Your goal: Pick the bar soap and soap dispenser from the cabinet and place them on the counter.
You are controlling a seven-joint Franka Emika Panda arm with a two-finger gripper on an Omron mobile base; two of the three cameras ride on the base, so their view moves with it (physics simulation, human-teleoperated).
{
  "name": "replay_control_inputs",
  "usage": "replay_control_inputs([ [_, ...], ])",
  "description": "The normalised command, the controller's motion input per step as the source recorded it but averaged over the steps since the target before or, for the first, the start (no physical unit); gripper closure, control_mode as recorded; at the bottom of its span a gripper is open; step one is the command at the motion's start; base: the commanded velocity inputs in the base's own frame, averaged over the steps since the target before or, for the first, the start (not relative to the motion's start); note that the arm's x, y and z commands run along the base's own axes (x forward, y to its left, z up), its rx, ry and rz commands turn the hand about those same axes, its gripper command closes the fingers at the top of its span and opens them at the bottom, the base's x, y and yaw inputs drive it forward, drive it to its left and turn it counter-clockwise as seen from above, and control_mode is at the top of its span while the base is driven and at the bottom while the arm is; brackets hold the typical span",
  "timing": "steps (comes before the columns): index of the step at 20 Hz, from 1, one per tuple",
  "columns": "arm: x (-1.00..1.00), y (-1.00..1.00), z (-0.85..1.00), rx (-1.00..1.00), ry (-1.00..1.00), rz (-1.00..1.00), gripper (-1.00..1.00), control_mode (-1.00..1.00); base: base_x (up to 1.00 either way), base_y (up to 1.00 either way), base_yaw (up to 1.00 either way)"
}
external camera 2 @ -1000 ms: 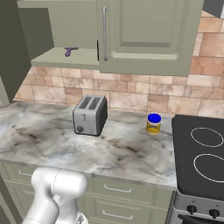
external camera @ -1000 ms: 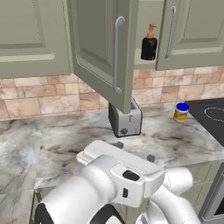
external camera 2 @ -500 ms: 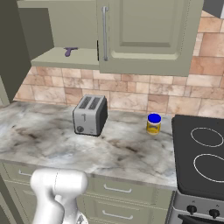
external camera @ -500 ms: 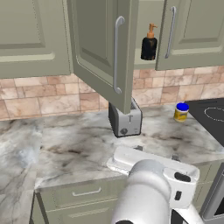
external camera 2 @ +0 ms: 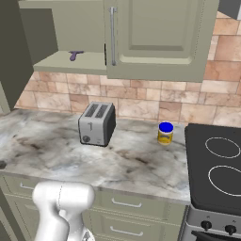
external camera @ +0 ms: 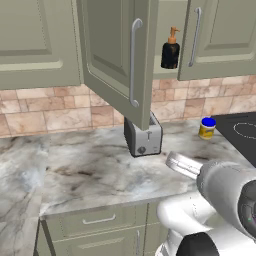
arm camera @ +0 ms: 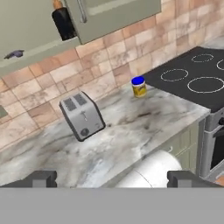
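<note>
A black soap dispenser with an orange pump stands on the olive cabinet shelf. Below, a boxy metal toaster sits on the veined marbled bench. The jaws are spread wide, holding nothing.

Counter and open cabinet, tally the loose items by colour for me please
Black with orange pump: 1, the soap dispenser in the cabinet
Purple: 1, a small object on the cabinet shelf
Silver: 1, the toaster on the counter
Yellow with blue lid: 1, the jar
Total: 4
</note>
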Motion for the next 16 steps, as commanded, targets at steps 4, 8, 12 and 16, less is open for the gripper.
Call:
replay_control_inputs([
  [4, 0.17, -0.32, -0.2, 0.27, 0.23, 0.15, -1.0, -1.0, 0.0, 0.0, 0.0],
  [8, 0.15, -0.1, -0.2, 0.24, 0.16, 0.21, -1.0, -1.0, 0.0, 0.0, 0.0],
  [12, 0.07, 0.0, -0.12, 0.23, 0.11, 0.23, -1.0, -1.0, 0.0, 0.0, 0.0],
  [16, 0.09, 0.0, -0.12, 0.28, 0.12, 0.21, -1.0, -1.0, 0.0, 0.0, 0.0],
])
